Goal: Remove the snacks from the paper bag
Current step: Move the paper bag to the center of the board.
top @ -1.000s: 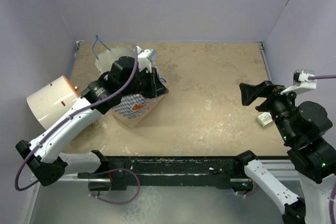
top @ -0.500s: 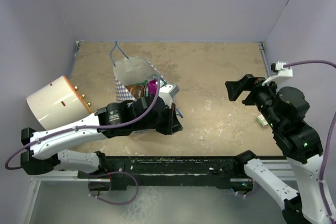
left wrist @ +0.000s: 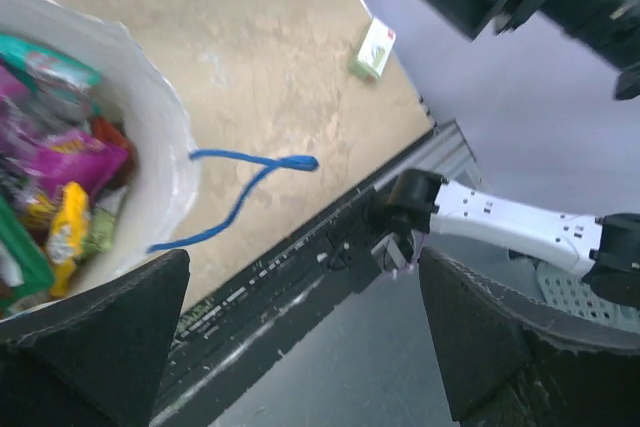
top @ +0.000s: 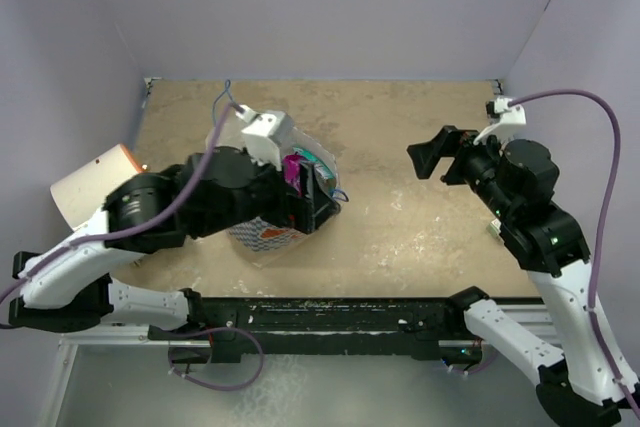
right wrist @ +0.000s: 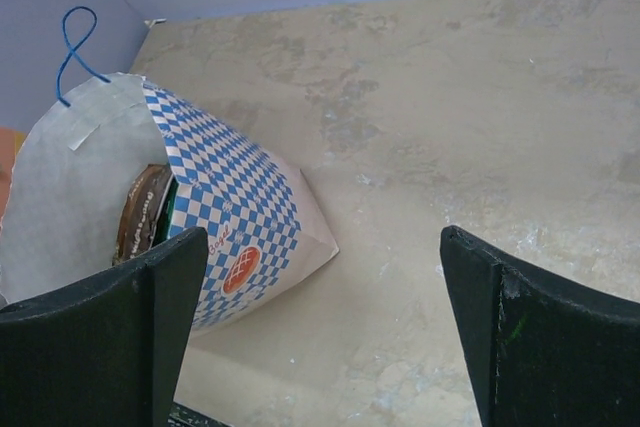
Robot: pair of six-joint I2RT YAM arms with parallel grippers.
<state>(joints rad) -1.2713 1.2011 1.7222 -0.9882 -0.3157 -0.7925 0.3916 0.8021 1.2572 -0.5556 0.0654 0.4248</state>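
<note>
The paper bag (top: 262,235) sits tilted on the left of the bench (top: 400,137), mouth open, with snacks (left wrist: 75,162) heaped inside. Its orange label is unreadable. The left end effector (left wrist: 305,257) by the mouth and the right end effector (right wrist: 322,242) both gape wide, empty.

The paper bag (right wrist: 235,212) (white, blue checks, one orange mark) is sitting tilted at about 9 o'clock from the centre of the overhead view. Its mouth is gaping open, and one blue cord handle (right wrist: 75,47) is sticking out toward 12 o'clock. The snacks (left wrist: 75,162) are lying jumbled inside, showing purple, yellow, teal and green packets.
</note>
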